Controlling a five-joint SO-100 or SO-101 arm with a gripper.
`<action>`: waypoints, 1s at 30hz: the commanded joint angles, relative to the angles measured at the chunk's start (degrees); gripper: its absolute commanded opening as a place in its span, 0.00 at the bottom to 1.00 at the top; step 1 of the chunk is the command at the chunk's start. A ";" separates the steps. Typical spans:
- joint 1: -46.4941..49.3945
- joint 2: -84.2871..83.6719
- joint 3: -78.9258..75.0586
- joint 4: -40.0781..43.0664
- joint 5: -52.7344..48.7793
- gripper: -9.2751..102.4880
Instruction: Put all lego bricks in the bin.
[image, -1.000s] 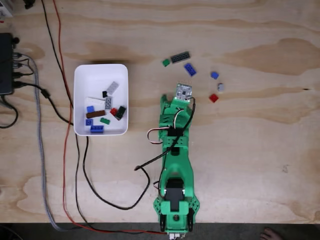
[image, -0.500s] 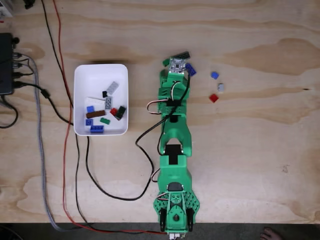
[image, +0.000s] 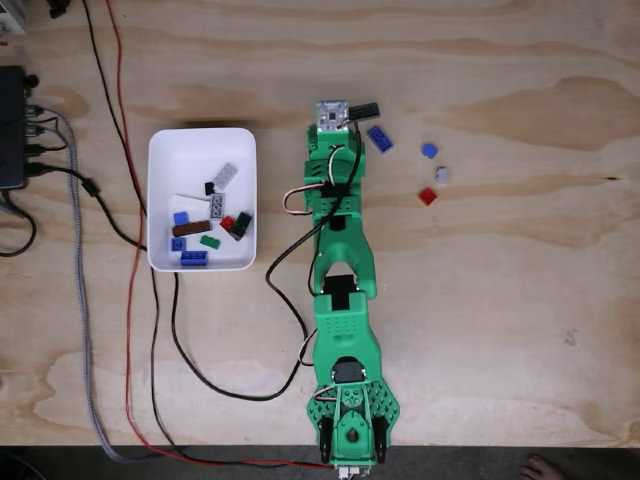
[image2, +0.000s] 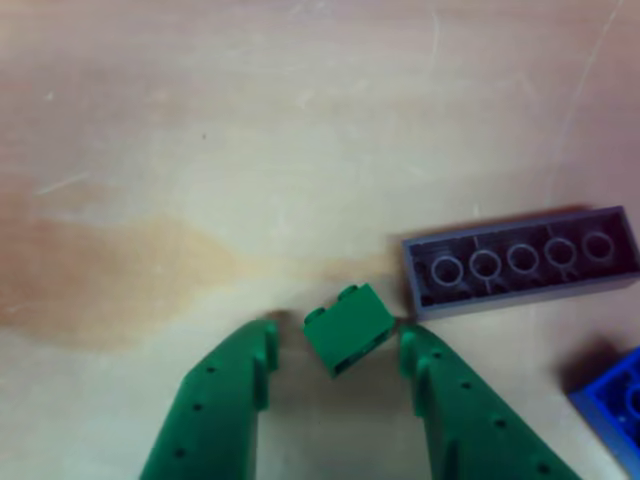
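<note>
Fixed view, left to right: white bin (image: 161, 160) near the plywood tabletop's (image: 520, 330) left edge, roughly ten bricks already inside. Green arm (image: 338, 300) reaches from the near edge toward the far edge. Right of its tip: blue brick (image: 379, 138), small blue piece (image: 429, 150), grey piece (image: 441, 174), red piece (image: 427, 196), all apart.

Close view: gripper (image2: 335, 345) spread open, small green brick (image2: 347, 328) between the fingers, tilted, not yet clamped. Grey long brick (image2: 520, 262) lies upside down, its corner touching the right finger (image2: 425, 355).

Judgement: brick light, rigid, slick; pinch flat opposite sides or it may twist out. Open board toward the bin.
</note>
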 joint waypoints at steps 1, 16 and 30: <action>-0.88 1.32 -0.35 2.29 -0.53 0.14; -0.44 10.11 2.46 4.66 3.16 0.09; -18.72 48.78 -0.35 26.63 9.76 0.08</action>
